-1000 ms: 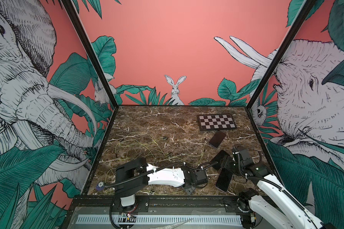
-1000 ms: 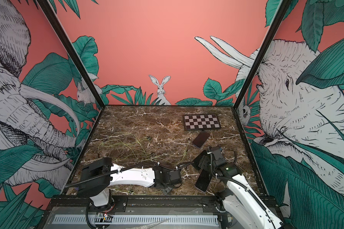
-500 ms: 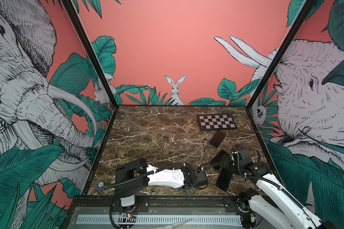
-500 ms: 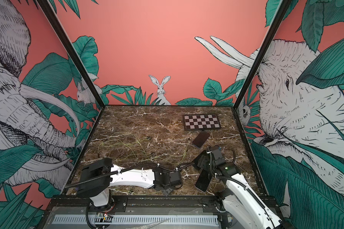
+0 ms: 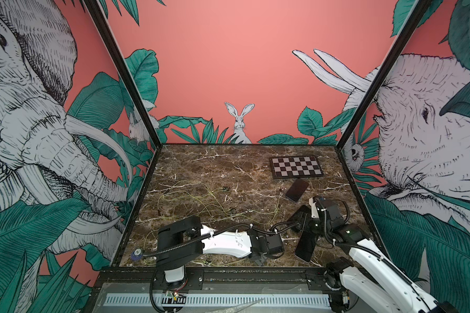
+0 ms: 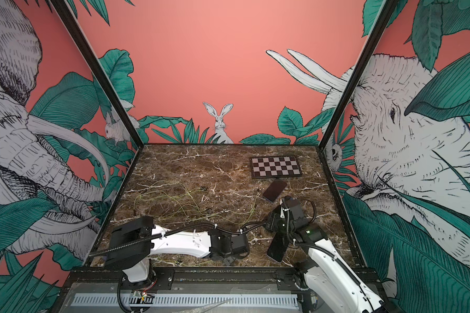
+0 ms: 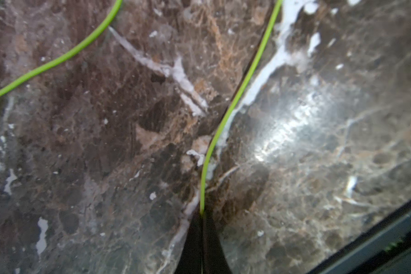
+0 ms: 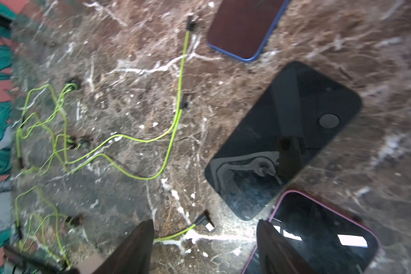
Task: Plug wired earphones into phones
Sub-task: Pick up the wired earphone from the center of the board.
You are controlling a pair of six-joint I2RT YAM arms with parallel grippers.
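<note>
Several thin yellow-green earphones (image 5: 201,195) lie tangled over the left and middle of the marble table. My left gripper (image 7: 202,213) is low at the front of the table and shut on one cord (image 7: 233,104), which runs away from its tips. Three phones lie to the right: a blue-edged one (image 8: 244,26), a black one with a round button (image 8: 282,142) and a pink-edged one (image 8: 318,234). My right gripper (image 8: 204,225) hovers open over a small plug (image 8: 207,221) beside the black and pink-edged phones. In both top views the right arm (image 5: 334,216) covers part of the middle phone (image 5: 300,215).
A checkerboard plate (image 5: 296,167) lies at the back right, just beyond the far phone (image 5: 296,189). A small round object (image 5: 137,253) sits at the front left corner. The table's black front rail (image 7: 365,242) runs close to my left gripper. Walls enclose three sides.
My left gripper has closed on the yellow-green cord. The right arm has hardly moved and its jaws stay apart.
</note>
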